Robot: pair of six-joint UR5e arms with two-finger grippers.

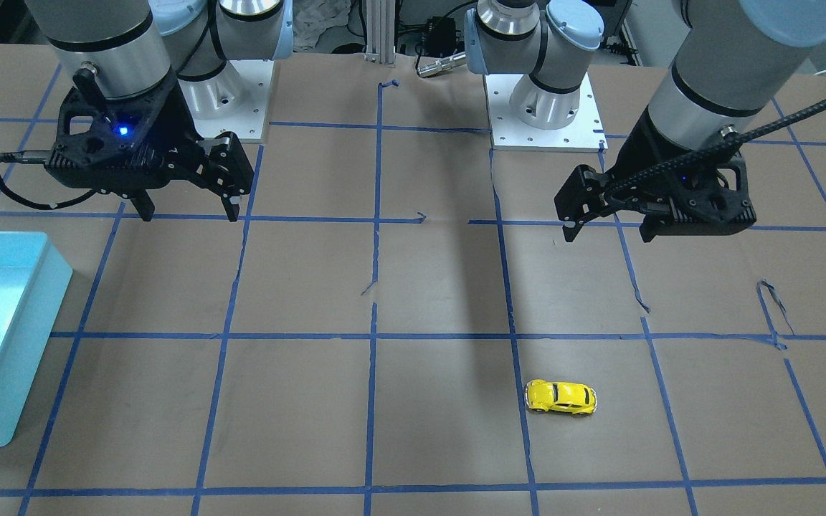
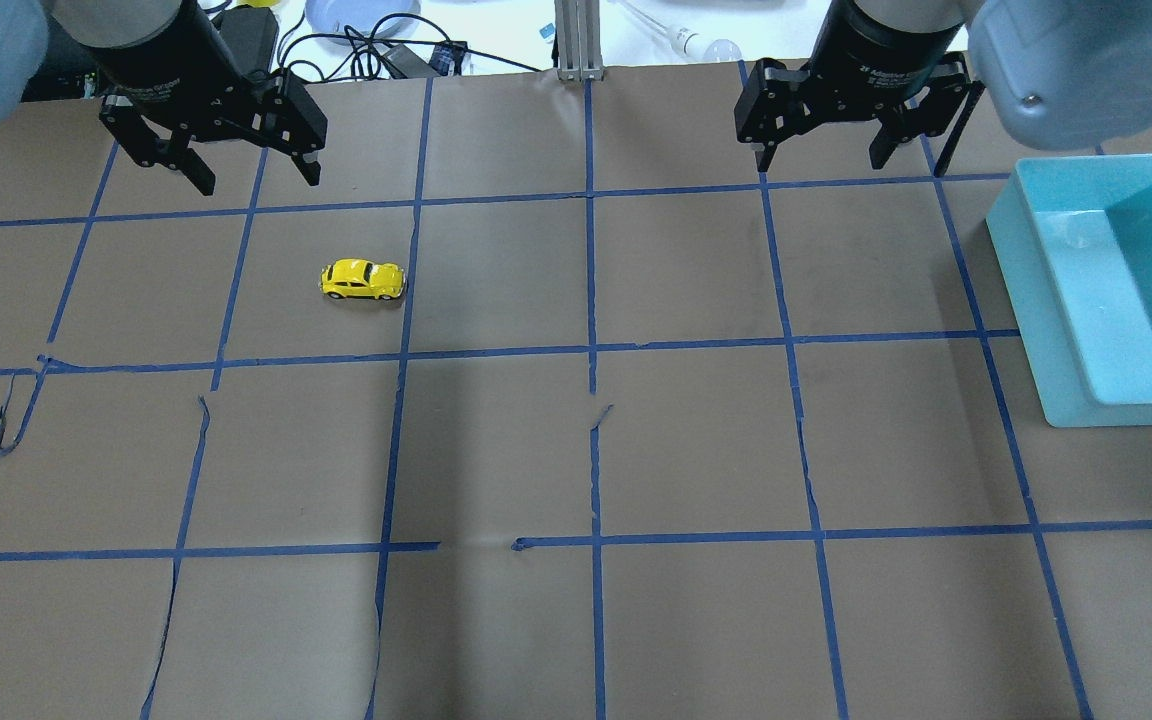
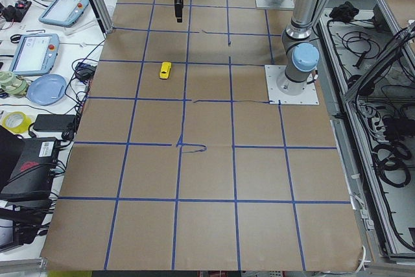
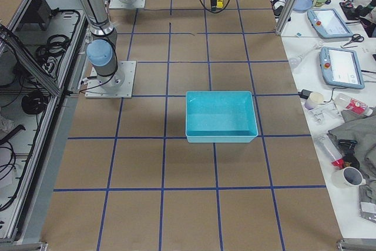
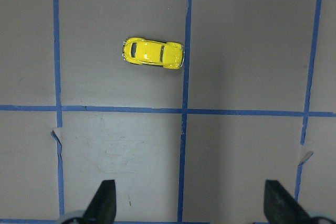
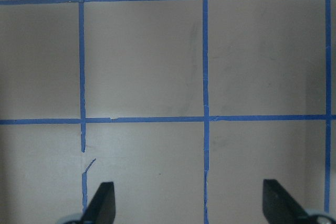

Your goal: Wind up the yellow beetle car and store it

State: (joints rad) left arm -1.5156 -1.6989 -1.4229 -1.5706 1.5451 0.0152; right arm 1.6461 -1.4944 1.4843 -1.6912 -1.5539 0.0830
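Left gripper (image 2: pixel 258 180) spread wide, empty, raised over paper-covered table (image 2: pixel 696 440). Yellow beetle car (image 2: pixel 363 280) on wheels on table near it, untouched, beside blue tape line. Right gripper (image 2: pixel 821 162) likewise spread, empty; teal bin (image 2: pixel 1028 290) near.

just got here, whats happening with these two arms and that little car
Nothing is being handled yet. The yellow beetle car sits on its wheels on the paper-covered table, on the robot's left side, untouched. The left pincer hangs open above the table close to the car, and the right pincer hangs open too, holding nothing. The light blue bin stands at the table's right end, far from the car. Neither winding nor storing has begun.
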